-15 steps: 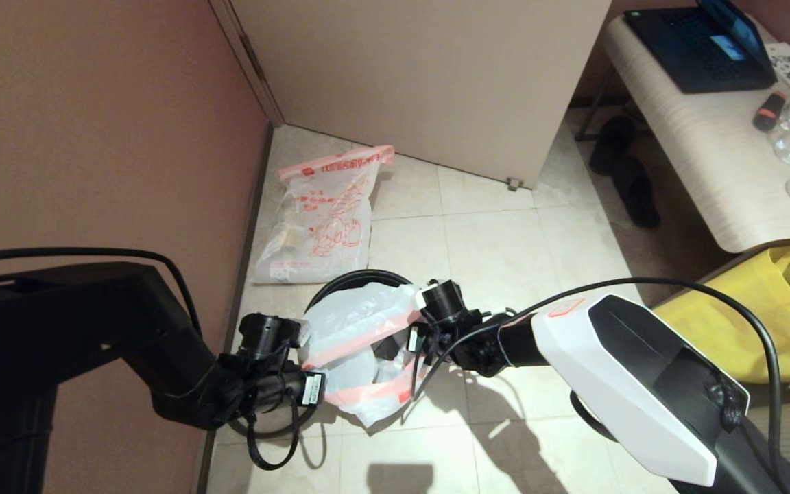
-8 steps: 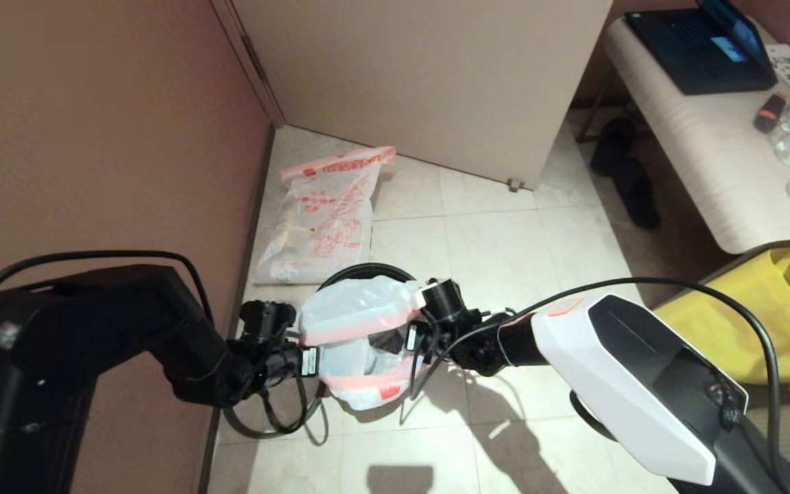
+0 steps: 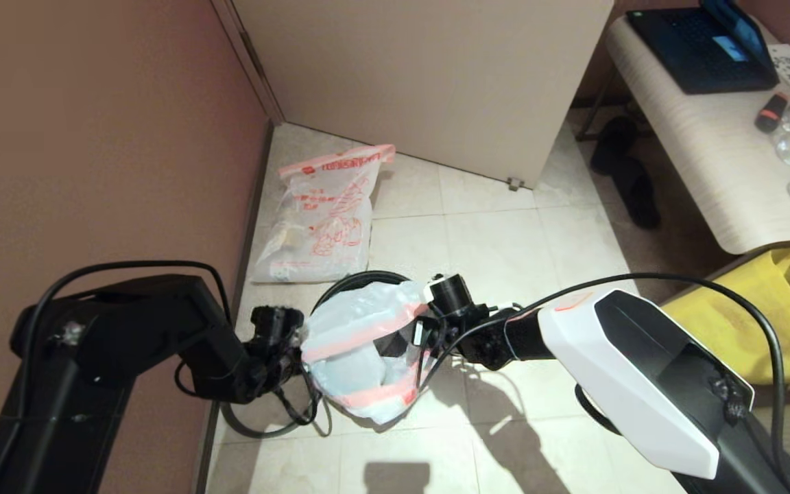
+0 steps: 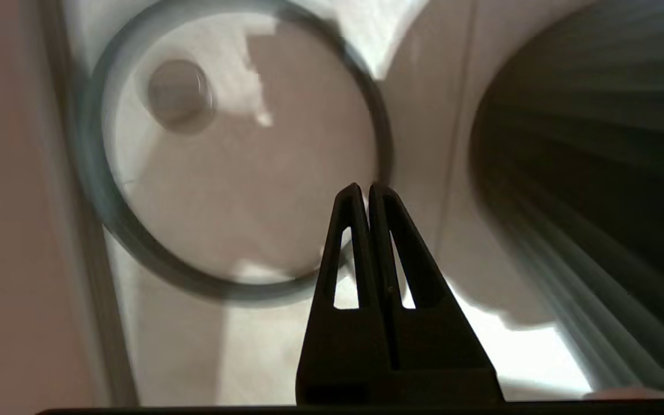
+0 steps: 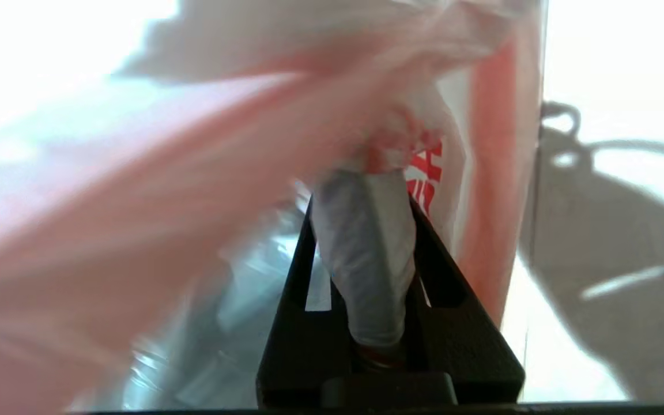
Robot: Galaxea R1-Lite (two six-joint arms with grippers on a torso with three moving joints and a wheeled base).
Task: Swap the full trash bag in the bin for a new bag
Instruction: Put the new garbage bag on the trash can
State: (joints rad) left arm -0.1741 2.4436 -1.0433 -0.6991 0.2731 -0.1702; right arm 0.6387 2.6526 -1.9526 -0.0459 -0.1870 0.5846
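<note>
The new bag [image 3: 361, 357] is held over the bin [image 3: 350, 283], a fold pinched in the right gripper [image 5: 366, 230]; the left gripper [image 4: 363, 193], closed and empty, is set beside the bag's opposite side, above the grey ring [image 4: 101, 207]; farther off, the full trash bag [image 3: 323, 219] lies on the floor

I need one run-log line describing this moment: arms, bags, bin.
right gripper: shut on new bag, above bin | left gripper: shut, beside bin | full trash bag: on floor | grey ring: on floor
</note>
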